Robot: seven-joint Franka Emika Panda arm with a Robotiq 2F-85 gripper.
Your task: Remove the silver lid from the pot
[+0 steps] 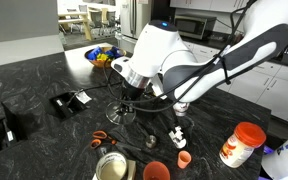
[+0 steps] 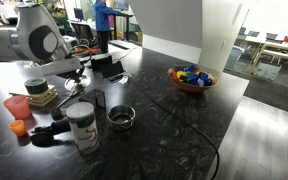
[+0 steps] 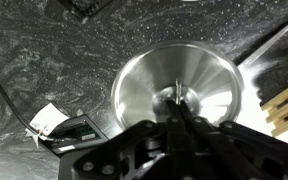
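You have one silver lid (image 3: 147,85) and one pot (image 2: 121,117) — the pot stands open, apart from the lid. The lid is a shiny round disc, and your claw (image 3: 179,108) pinches its centre knob. The worktop (image 3: 44,50) is black and marbled — white cabinets (image 1: 279,75) stand behind.

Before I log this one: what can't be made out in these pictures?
1. Wrist view: what sits under the lid; the lid itself hides it.
2. Exterior view: the inside of the pot, too small and dark.
3. Exterior view: what fills the bowl, too small.
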